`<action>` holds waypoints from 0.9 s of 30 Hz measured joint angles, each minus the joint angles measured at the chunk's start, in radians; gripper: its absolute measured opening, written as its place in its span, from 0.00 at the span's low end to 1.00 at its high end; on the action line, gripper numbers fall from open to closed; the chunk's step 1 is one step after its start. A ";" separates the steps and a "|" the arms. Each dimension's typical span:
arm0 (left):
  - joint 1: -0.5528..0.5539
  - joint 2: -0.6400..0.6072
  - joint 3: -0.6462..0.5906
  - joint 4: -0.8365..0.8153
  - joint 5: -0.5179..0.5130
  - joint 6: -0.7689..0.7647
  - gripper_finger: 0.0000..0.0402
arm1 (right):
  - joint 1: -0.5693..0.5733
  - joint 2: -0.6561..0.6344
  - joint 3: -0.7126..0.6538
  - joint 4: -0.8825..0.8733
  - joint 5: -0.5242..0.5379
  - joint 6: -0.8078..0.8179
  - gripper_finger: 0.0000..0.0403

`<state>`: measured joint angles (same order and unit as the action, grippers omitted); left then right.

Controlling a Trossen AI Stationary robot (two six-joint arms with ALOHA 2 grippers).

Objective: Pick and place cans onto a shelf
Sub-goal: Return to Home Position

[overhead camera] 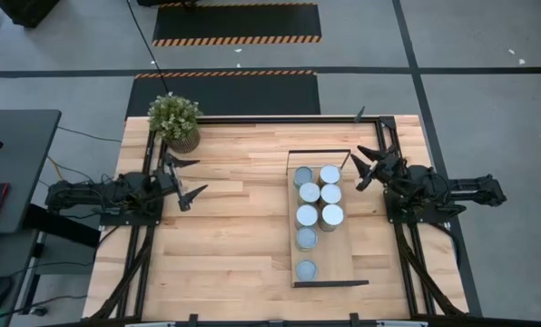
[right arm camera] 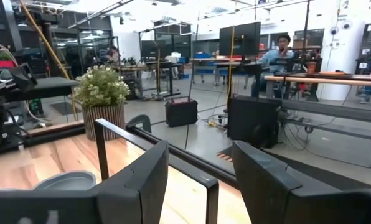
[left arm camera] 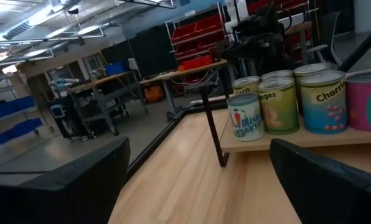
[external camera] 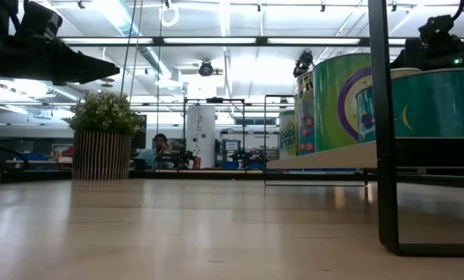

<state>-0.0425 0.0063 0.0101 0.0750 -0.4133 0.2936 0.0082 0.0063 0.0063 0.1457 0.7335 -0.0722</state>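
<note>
**A:** Wood shelf looks full. Every one of the cans stands on it, most of them clustered toward one end and one alone near the other. What's left?

**B:** Only parking the arms. The left fingers are spread wide and hold nothing. They're over bare bench, well apart from the shelf and near the plant.

**A:** And the right?

**B:** The right fingers are partly open and empty too, but they sit just beside the crowded end of the shelf, close to the cans and the black frame.

**A:** So that's the risk.

**B:** I'd judge so. Draw that arm straight back toward its own side first, away from the shelf, before any folding or turning. That way a spread finger can't sweep a can or hook the frame. Go slowly, because cans packed that tightly would likely knock each other over. The left arm has free room and only needs to stay clear of the plant.
</note>
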 joint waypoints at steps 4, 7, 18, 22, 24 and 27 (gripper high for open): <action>0.000 0.000 0.000 0.001 -0.001 0.039 0.98 | 0.000 0.000 0.000 0.000 0.000 -0.002 0.46; 0.000 0.000 0.000 0.001 -0.001 0.062 0.98 | 0.000 0.000 0.000 -0.001 -0.001 -0.002 0.46; 0.000 0.000 0.000 0.004 -0.002 0.032 0.98 | 0.000 0.000 0.000 -0.001 -0.001 -0.002 0.46; 0.000 0.000 0.000 0.005 -0.002 0.032 0.98 | 0.000 0.000 0.000 -0.001 -0.002 -0.002 0.46; 0.000 0.000 0.000 0.005 -0.003 0.032 0.98 | 0.000 0.000 0.000 -0.001 -0.002 -0.002 0.46; 0.000 0.000 0.000 0.005 -0.003 0.032 0.98 | 0.000 0.000 0.000 -0.001 -0.002 -0.002 0.46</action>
<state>-0.0425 0.0063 0.0097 0.0799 -0.4160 0.3252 0.0082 0.0063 0.0063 0.1448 0.7311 -0.0738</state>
